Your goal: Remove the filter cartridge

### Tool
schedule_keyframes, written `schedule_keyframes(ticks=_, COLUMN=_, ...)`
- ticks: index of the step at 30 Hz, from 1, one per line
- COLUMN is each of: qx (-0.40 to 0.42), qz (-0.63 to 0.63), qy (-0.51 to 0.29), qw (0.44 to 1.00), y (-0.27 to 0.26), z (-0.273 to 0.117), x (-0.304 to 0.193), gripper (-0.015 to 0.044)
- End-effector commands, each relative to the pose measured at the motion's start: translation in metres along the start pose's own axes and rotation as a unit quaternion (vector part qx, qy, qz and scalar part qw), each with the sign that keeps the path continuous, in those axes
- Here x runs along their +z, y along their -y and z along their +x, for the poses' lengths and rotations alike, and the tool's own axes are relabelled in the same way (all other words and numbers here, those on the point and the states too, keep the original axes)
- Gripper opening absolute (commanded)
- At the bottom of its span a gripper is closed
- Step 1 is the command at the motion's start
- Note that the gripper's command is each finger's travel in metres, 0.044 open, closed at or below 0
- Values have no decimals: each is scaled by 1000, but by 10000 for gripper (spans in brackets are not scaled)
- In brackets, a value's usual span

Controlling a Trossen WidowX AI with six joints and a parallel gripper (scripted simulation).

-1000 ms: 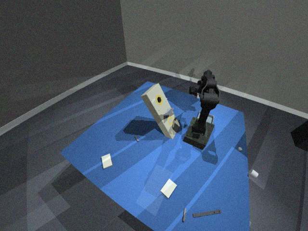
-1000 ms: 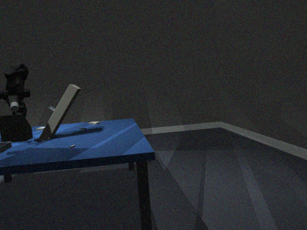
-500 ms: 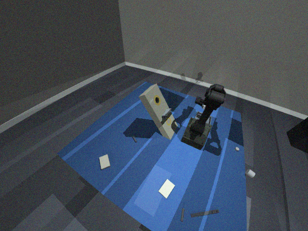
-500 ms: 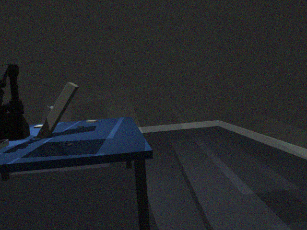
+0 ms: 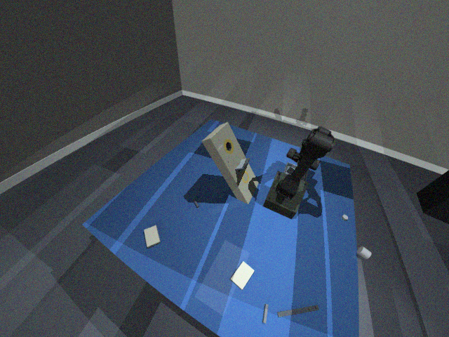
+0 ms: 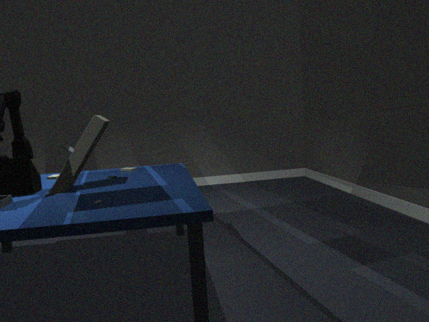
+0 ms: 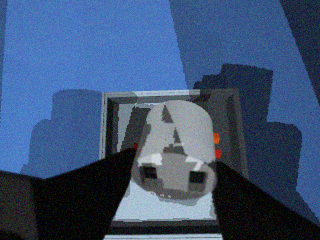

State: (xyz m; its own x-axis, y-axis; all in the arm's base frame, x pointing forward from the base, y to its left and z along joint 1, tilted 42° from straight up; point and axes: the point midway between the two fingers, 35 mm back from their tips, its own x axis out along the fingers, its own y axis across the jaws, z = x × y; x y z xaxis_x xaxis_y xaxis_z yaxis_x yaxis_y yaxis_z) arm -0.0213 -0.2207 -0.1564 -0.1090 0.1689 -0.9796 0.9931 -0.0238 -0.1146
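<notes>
Pincer: the black two-fingered pincer (image 7: 174,162) stands about half open, its fingers closed on the sides of the cartridge.
Cartridge: the pale grey round filter cartridge (image 7: 177,132), two dark slots on its near face, is out of the panel and in the pincer's hold (how high, I can't tell).
Tray: the grey-walled rectangular tray (image 5: 286,168) (image 6: 4,201) (image 7: 242,137) lies behind the cartridge in the wrist view.
Arm: the black jointed arm (image 5: 309,154) (image 6: 21,140) bends over beside the tray.
Panel: the cream slab-shaped service panel (image 5: 217,154) (image 6: 84,145) leans at a slant near the arm, a dark round opening (image 5: 229,146) high on its face.
Worktop: the blue striped worktop (image 5: 275,239) (image 6: 138,199) carries two flat cream blocks (image 5: 151,236) (image 5: 242,275), well apart.
Bars: a long dark grey flat bar (image 5: 297,311) lies near a short light grey bar (image 5: 265,313).
Edge: a white cylinder (image 5: 364,253) shows by the worktop's border (on it or beyond, I can't tell).
</notes>
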Motion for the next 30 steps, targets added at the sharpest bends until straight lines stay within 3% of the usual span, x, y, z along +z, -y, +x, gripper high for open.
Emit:
schedule_keyframes(ticks=1, qx=-3, qz=1, qy=-4, qw=1000, y=1, z=13, x=-8, gripper=0)
schedule_keyframes(ticks=15, qx=-4, qz=1, qy=-4, qw=1000, y=1, z=59, x=-38, gripper=0)
schedule_keyframes(ticks=30, qx=-1, qz=2, qy=-10, qw=1000, y=0, z=55, x=-37, gripper=394)
